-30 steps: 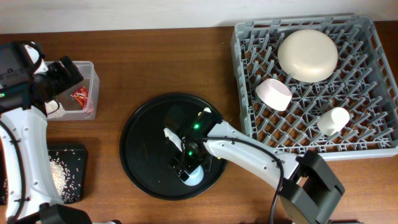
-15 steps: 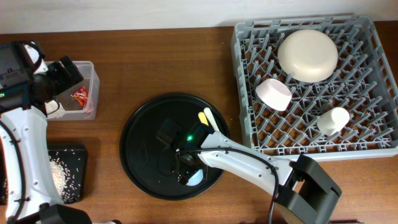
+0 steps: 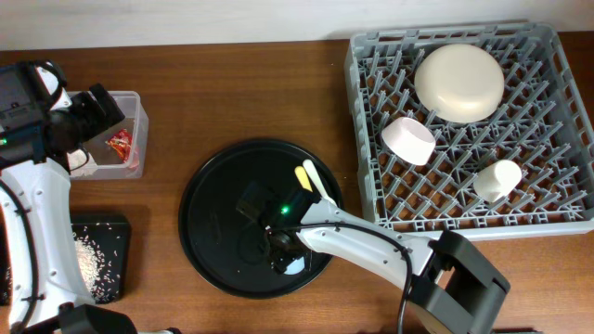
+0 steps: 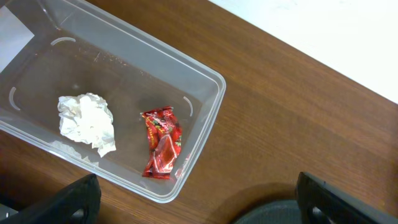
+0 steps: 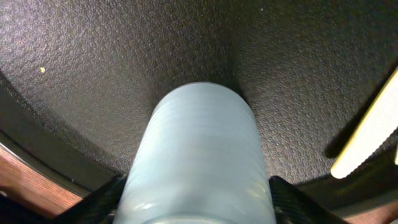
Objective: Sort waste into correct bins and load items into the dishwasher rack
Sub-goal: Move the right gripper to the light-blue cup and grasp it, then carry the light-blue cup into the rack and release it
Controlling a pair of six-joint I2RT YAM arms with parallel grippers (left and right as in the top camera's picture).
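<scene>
The right gripper (image 5: 196,200) is straddling the light blue cup (image 5: 199,137) near the round black tray's (image 3: 213,195) front edge. I cannot tell whether it is clamped. It should be squeezing the cup mid-body.

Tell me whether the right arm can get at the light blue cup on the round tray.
Likely yes: the right gripper straddles the light blue cup, a finger on each side, nothing between them; the yellow utensil lies clear.

The right arm (image 3: 362,243) lies across the front right of the round black tray (image 3: 209,199); its left half is open. In the dishwasher rack (image 3: 408,199), cream bowl (image 3: 458,82), pink bowl (image 3: 408,140) and white cup (image 3: 497,179) block back, left and front right; front-left pegs stand free.
</scene>
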